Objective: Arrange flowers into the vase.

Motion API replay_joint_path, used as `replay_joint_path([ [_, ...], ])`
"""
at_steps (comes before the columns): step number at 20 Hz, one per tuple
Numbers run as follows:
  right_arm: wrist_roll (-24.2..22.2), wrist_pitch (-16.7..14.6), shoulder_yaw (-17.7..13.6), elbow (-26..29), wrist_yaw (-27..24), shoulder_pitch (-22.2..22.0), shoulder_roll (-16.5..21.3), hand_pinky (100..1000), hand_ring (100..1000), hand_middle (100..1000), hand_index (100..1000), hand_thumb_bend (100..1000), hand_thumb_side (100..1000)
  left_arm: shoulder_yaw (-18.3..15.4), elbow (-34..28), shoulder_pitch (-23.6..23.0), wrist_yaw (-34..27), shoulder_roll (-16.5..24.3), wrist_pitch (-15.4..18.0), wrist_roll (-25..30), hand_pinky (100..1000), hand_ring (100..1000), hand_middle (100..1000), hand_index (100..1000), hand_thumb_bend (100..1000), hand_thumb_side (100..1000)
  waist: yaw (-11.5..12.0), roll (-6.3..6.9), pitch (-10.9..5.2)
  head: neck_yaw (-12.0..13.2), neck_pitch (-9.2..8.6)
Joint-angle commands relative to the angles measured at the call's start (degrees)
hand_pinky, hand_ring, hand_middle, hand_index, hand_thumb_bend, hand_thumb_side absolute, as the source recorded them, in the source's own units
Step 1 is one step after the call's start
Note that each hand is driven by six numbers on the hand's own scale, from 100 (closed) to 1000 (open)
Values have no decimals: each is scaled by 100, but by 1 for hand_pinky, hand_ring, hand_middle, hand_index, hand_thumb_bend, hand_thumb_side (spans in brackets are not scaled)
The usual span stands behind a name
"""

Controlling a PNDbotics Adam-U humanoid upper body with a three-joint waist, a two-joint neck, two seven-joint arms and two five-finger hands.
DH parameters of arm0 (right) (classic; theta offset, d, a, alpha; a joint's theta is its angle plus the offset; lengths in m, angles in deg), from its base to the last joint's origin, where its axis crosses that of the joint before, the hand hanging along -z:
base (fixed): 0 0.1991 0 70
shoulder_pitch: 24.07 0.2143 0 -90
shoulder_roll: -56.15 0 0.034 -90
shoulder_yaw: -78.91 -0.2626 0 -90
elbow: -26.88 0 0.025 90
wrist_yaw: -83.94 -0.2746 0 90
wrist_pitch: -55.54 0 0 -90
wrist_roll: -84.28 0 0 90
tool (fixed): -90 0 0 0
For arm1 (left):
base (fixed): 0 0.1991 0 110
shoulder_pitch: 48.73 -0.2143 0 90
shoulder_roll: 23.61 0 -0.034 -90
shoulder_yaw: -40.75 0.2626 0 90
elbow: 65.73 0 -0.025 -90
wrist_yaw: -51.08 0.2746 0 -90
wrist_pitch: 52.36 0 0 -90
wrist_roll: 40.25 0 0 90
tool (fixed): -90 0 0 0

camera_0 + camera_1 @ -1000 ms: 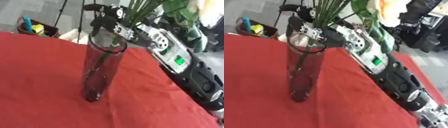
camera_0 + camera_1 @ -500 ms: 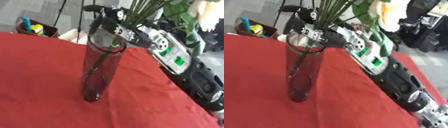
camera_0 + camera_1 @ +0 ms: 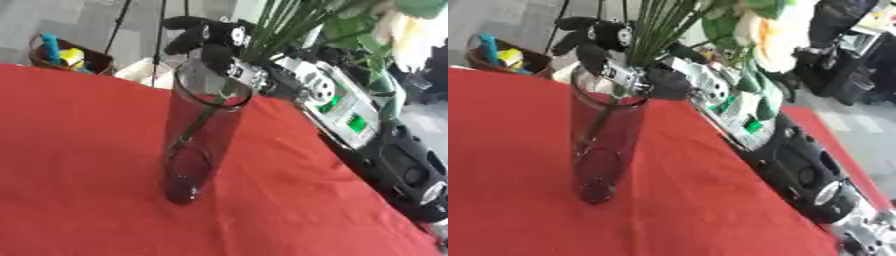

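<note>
Right robot hand (image 3: 601,42): I see it above and just behind the vase mouth, fingers opened out from the green stems, so it is letting go of the flowers.
Flowers (image 3: 767,35): a bunch of green stems with leaves and a pale cream bloom; the heads stand up and to the right of my robot hand, the stem ends reach down past the rim.
Stems (image 3: 197,127): at least one runs at a slant inside the glass, its end about halfway down.
Vase (image 3: 199,135): tall, clear, dark-tinted glass, upright on the red desk (image 3: 79,175), directly under the robot hand.
Right arm (image 3: 798,160): comes in from the lower right, along the desk's edge.
Left robot hand: I cannot find it in either view.
Basket (image 3: 66,56): beyond the desk, upper left, with blue and yellow things in it.
</note>
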Motion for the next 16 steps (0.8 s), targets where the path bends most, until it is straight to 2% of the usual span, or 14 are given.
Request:
replay_joint_path([
  [1,-23,-133,-48,75,66,24,245,881,1000,100,832,100,1000,52,-102,41,15,29,-14,11,524,739,733,749,100,730,-5,33,-96,-20,-62],
  [8,-195,-432,-41,75,271,-28,257,918,1000,100,847,100,1000,50,-102,55,4,39,-21,13,524,740,734,748,100,731,-13,-2,-102,-26,-54],
  [16,-303,-499,-7,75,341,-66,258,940,1000,100,865,100,1000,57,-102,52,-3,46,-36,38,524,741,734,748,100,733,-22,-38,-127,-18,-45],
])
